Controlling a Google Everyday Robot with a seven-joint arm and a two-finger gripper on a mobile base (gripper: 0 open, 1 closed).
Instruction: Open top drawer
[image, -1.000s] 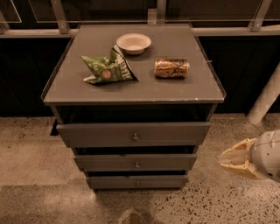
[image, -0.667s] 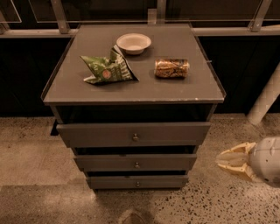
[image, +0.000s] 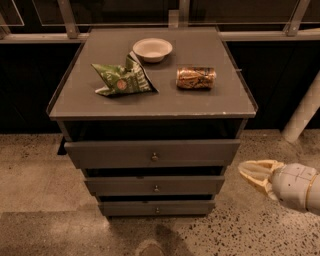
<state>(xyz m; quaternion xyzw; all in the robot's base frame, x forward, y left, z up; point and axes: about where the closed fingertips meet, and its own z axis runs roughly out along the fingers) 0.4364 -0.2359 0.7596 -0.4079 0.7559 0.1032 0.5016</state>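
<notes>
**Approach phase.** The white-bodied, cream-tipped two-finger gripper (image: 243, 170) has its fingers (image: 261, 172) together and holds nothing. It has crept slightly leftward over the last second. It now hangs low, just off the right front corner of the grey desk (image: 220, 100). The top drawer (image: 110, 152), a wide dull grey flat panel, lies to the gripper's left and a little above it, not in contact. Its small round metal knob (image: 154, 156) sits further left, untouched. Judged from this, the reach has begun but the pull has not.
</notes>
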